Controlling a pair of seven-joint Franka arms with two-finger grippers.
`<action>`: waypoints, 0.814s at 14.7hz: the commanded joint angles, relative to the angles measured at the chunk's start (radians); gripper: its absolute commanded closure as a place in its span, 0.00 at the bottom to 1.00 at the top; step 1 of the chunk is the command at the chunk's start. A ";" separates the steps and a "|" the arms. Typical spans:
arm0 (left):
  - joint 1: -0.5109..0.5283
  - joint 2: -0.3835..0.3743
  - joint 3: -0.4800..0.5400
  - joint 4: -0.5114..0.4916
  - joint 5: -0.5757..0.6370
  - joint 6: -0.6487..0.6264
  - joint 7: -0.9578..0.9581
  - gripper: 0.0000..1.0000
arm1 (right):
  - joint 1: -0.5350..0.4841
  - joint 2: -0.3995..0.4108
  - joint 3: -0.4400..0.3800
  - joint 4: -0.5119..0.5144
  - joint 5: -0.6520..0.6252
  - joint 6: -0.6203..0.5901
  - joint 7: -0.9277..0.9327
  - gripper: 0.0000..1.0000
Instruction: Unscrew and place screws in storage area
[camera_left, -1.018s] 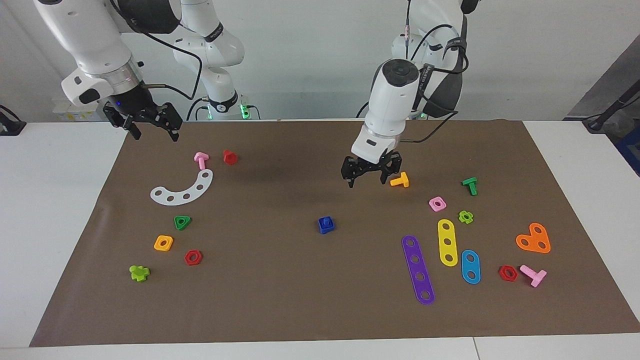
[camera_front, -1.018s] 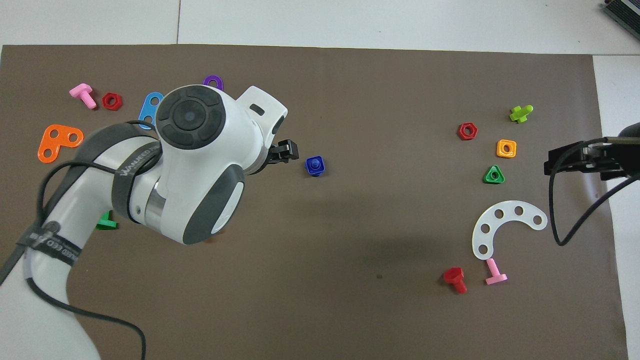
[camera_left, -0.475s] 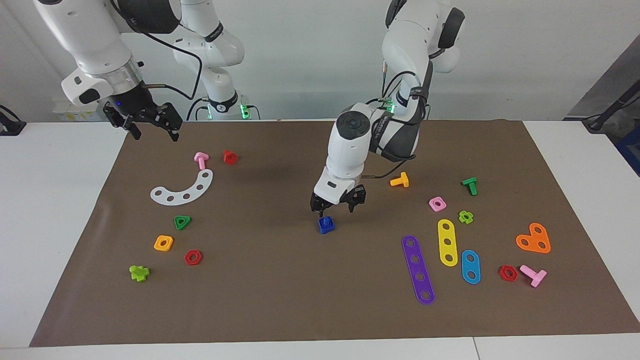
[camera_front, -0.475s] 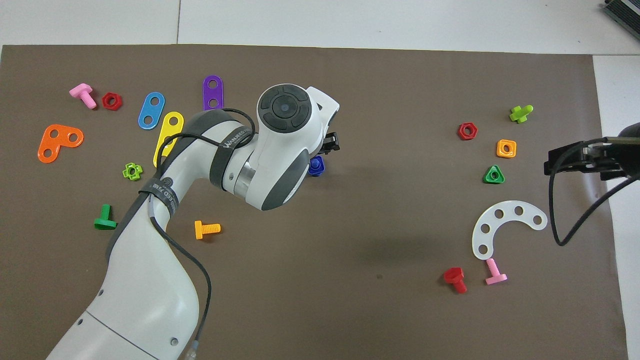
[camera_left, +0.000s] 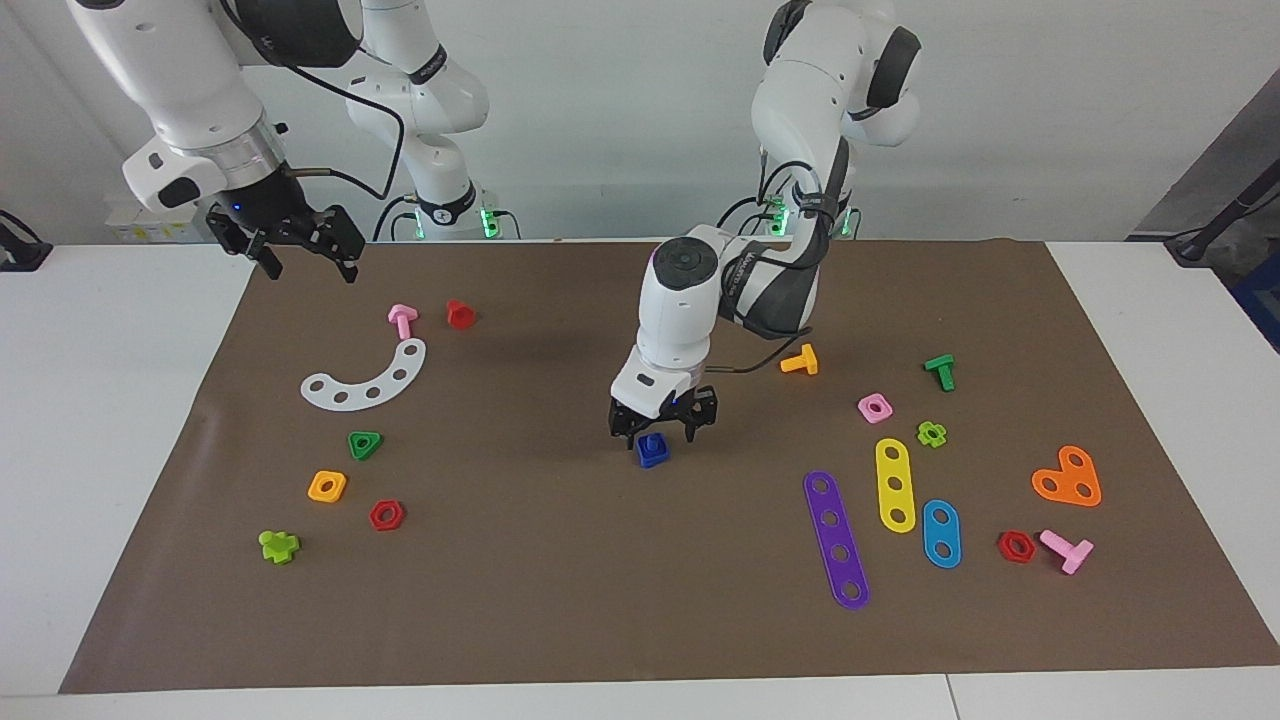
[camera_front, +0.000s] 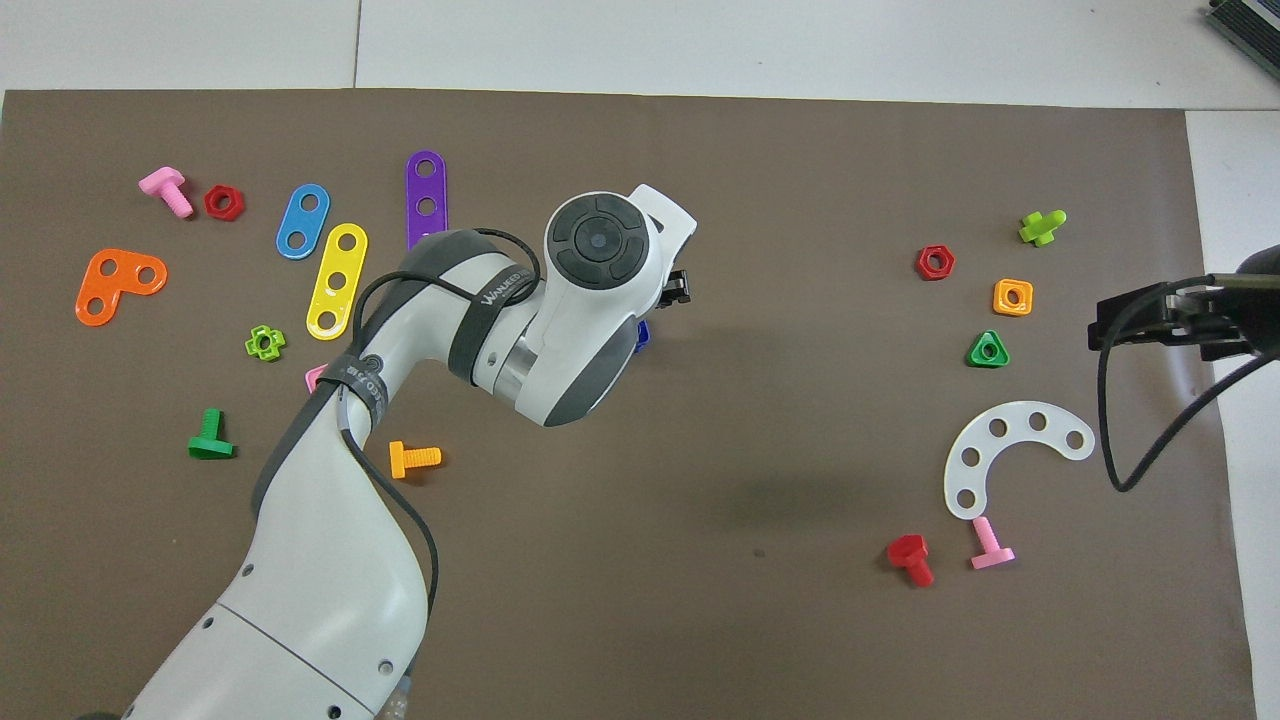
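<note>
Task barely begun: dark-blue screw (camera_left: 652, 444) stood in its blue nut (camera_left: 653, 458) mid-mat, left gripper (camera_left: 661, 434) still descending above it, fingers open, not yet gripping; storage area (camera_left: 300, 440) lacked it; right gripper (camera_left: 297, 254) waited, wide open.

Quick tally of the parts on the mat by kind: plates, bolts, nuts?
Flat holed plastic plates: 5 (white curved, purple, yellow, blue, orange heart-shaped)
Loose plastic bolts: 6 (two pink, red, orange, green, lime)
Loose plastic nuts: 6 (two red hexagonal, green triangular, orange square, pink square, lime cross)
Dark-blue bolt-and-nut assembly: 1
Total: 18
</note>
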 joint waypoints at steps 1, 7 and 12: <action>-0.020 0.042 0.017 0.001 0.035 0.050 -0.005 0.06 | 0.003 -0.028 -0.006 -0.034 0.015 0.016 -0.009 0.00; -0.020 0.041 0.014 -0.021 0.032 0.048 -0.002 0.13 | 0.003 -0.028 -0.006 -0.034 0.015 0.016 -0.009 0.00; -0.022 0.038 0.011 -0.031 0.023 0.024 0.004 0.23 | 0.001 -0.028 -0.006 -0.034 0.015 0.016 -0.009 0.00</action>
